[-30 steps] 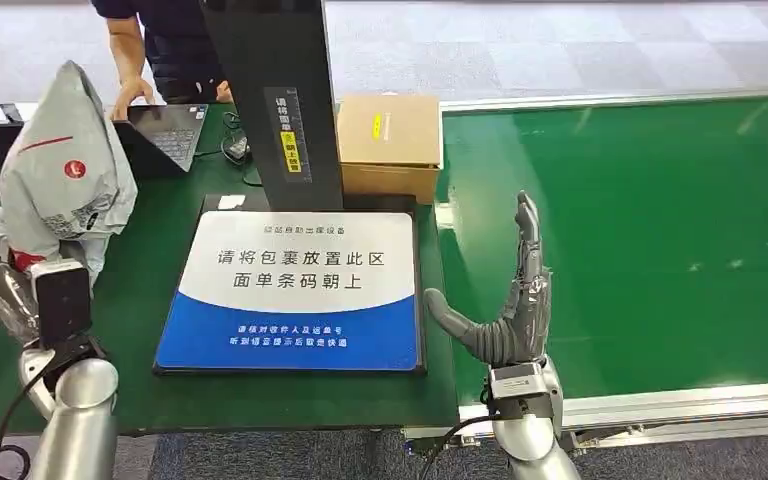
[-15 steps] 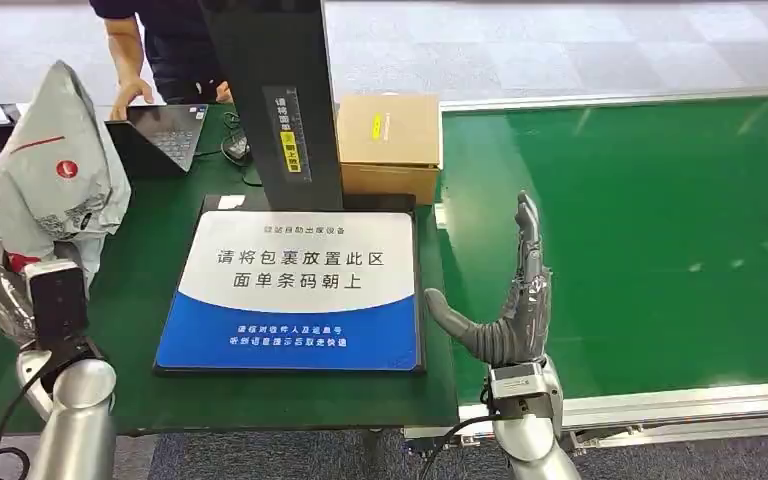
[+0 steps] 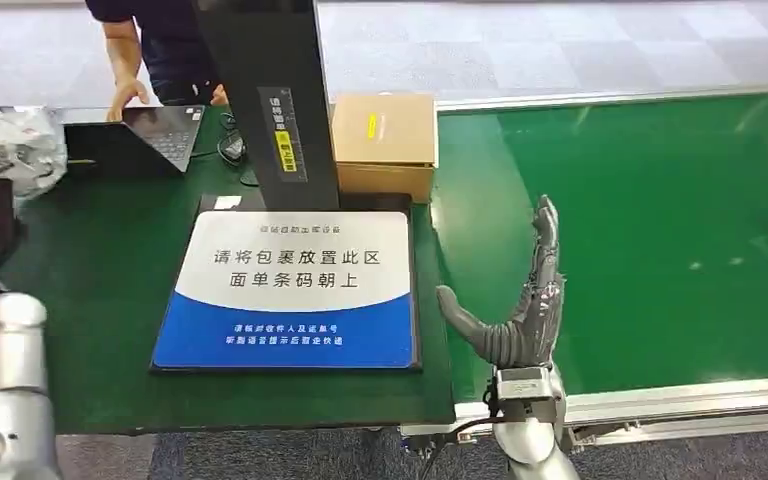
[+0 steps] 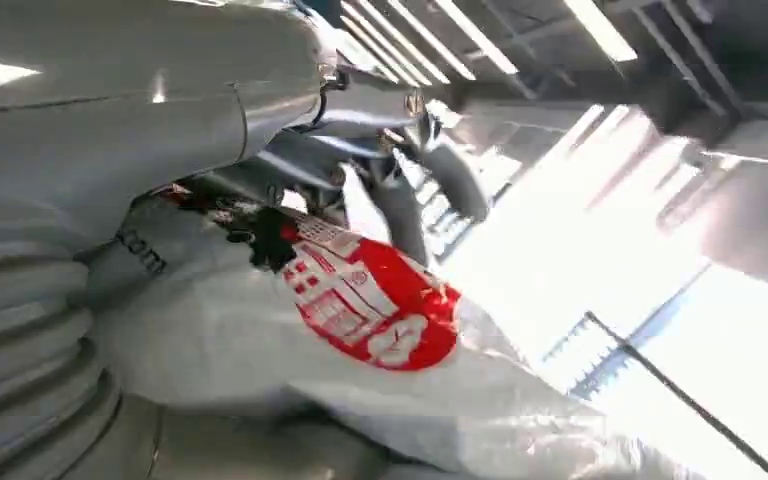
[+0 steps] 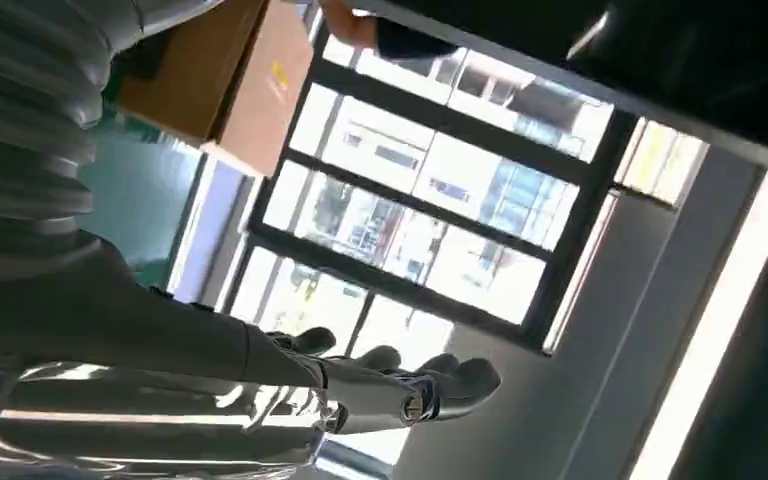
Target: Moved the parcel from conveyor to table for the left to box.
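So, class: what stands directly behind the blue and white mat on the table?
A black post rises at the blue and white mat's far edge, a cardboard box beside it. The post hides whatever is behind it.

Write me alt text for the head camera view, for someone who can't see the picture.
The robot's right hand is raised open-palmed, holding nothing, at the edge of a green conveyor belt. Left of it, a blue and white placement mat lies on a green table, with a cardboard box behind it and a grey parcel at the far left.
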`<state>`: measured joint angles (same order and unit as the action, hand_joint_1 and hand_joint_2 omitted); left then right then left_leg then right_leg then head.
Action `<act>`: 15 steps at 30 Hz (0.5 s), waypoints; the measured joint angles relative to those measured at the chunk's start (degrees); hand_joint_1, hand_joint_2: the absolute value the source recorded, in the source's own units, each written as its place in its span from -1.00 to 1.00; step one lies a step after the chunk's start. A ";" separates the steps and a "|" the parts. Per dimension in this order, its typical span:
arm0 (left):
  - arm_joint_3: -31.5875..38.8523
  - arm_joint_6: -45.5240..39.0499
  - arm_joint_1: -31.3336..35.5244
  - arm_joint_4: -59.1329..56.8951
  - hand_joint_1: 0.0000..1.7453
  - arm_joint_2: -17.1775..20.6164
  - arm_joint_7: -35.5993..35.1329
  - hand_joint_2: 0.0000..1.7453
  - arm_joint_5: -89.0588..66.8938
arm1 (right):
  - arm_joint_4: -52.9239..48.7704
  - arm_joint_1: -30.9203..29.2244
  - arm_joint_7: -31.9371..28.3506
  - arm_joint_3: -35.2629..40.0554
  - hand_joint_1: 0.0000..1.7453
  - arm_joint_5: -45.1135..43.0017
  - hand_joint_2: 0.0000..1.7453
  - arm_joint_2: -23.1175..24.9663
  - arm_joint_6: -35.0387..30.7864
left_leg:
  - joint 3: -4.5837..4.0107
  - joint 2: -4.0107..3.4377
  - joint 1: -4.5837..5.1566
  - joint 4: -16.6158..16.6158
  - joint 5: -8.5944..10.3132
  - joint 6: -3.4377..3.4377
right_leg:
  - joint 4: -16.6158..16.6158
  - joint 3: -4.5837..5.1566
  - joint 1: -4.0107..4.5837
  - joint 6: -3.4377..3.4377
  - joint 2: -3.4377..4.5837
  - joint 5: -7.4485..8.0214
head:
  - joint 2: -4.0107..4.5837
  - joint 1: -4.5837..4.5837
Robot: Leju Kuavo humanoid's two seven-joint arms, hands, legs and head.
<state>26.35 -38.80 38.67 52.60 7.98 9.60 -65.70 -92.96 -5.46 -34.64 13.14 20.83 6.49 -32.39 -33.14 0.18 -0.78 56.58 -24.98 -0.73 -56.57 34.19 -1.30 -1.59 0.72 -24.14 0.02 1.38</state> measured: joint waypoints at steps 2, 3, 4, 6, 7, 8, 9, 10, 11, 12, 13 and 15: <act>3.03 0.00 2.17 -4.26 -1.00 0.50 0.28 1.00 -0.68 | 0.04 -0.06 -0.13 0.11 -1.00 0.02 1.00 0.02 0.02 | -0.01 0.10 0.00 0.00 0.01 -0.01 | -0.01 -0.02 0.00 0.00 -0.10 -0.02 | 0.00 0.00; 4.14 -0.02 2.67 -5.53 -1.00 0.50 0.35 1.00 -1.43 | 0.04 -0.03 -0.13 0.15 -1.00 0.02 1.00 0.02 0.00 | -0.02 0.10 0.00 0.00 0.01 -0.01 | -0.01 0.00 0.00 0.00 -0.08 -0.02 | 0.00 0.02; 5.20 -0.02 3.04 -6.26 -1.00 0.50 0.50 1.00 -2.27 | 0.04 -0.03 -0.13 0.15 -1.00 0.02 1.00 0.00 -0.02 | -0.03 0.06 0.00 0.00 0.01 -0.01 | -0.02 0.02 -0.01 0.00 -0.03 -0.02 | 0.00 0.02; 7.81 -0.07 3.91 -7.79 -1.00 0.28 1.24 1.00 -3.73 | 0.05 -0.03 -0.13 0.20 -1.00 0.02 1.00 0.13 -0.02 | -0.03 0.02 0.00 0.01 0.00 -0.01 | -0.01 0.04 -0.01 0.00 0.01 -0.02 | 0.00 0.02; 8.76 -0.07 4.23 -8.30 -1.00 0.24 1.44 1.00 -3.95 | 0.04 -0.05 -0.11 0.20 -1.00 0.02 1.00 0.18 -0.02 | -0.03 0.02 0.01 0.01 0.00 0.00 | -0.01 0.05 -0.01 0.00 0.00 -0.02 | 0.00 0.02; 9.58 -0.07 4.46 -8.77 -1.00 0.19 1.53 1.00 -4.17 | 0.04 -0.05 -0.11 0.20 -1.00 0.02 1.00 0.26 -0.02 | -0.03 0.03 0.01 0.01 0.00 0.00 | -0.01 0.05 -0.01 -0.01 -0.01 -0.02 | 0.00 0.00; 10.15 -0.07 4.65 -9.16 -1.00 0.17 1.59 1.00 -4.30 | 0.04 -0.05 -0.11 0.20 -1.00 0.02 1.00 0.33 -0.02 | -0.04 0.03 0.01 0.01 0.00 0.00 | -0.01 0.05 -0.01 -0.01 -0.02 -0.03 | 0.00 0.02; 10.72 -0.07 4.85 -9.62 -1.00 0.11 1.83 1.00 -4.41 | 0.04 -0.05 -0.09 0.20 -1.00 0.02 1.00 0.35 -0.02 | -0.05 0.03 0.01 0.01 -0.01 0.00 | -0.01 0.06 -0.01 -0.01 -0.02 -0.03 | 0.00 0.00; 11.32 -0.07 5.01 -10.04 -1.00 0.04 2.16 1.00 -4.54 | 0.07 -0.05 -0.09 0.20 -1.00 0.02 1.00 0.37 -0.04 | -0.04 0.04 0.01 0.01 -0.01 0.00 | -0.01 0.06 -0.01 -0.01 -0.02 -0.03 | 0.00 0.02; 11.71 -0.07 5.13 -10.35 -1.00 -0.05 2.34 1.00 -4.68 | 0.09 -0.04 -0.09 0.18 -1.00 0.02 1.00 0.37 -0.07 | -0.04 0.04 0.01 0.01 -0.01 0.00 | -0.01 0.06 -0.01 0.00 -0.01 -0.03 | 0.00 0.02; 12.10 -0.07 5.25 -10.70 -1.00 -0.16 2.53 1.00 -4.83 | 0.17 -0.04 -0.09 0.18 -1.00 0.00 1.00 0.37 -0.15 | -0.04 0.04 0.01 0.00 -0.01 0.00 | -0.01 0.06 -0.01 0.00 -0.01 -0.03 | 0.00 0.02; 12.82 -0.07 5.53 -11.26 -1.00 -0.37 2.69 1.00 -4.89 | 0.24 -0.04 -0.09 0.20 -1.00 0.00 1.00 0.37 -0.26 | -0.04 0.04 0.01 0.00 -0.01 0.00 | -0.01 0.06 -0.01 0.00 -0.01 -0.02 | 0.00 0.02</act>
<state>39.16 -38.86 44.20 41.33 7.61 12.28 -70.60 -92.72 -5.50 -34.73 13.33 20.83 6.86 -32.65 -33.17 0.22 -0.77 56.58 -24.99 -0.73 -56.58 34.26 -1.30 -1.60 0.71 -24.16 0.02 1.40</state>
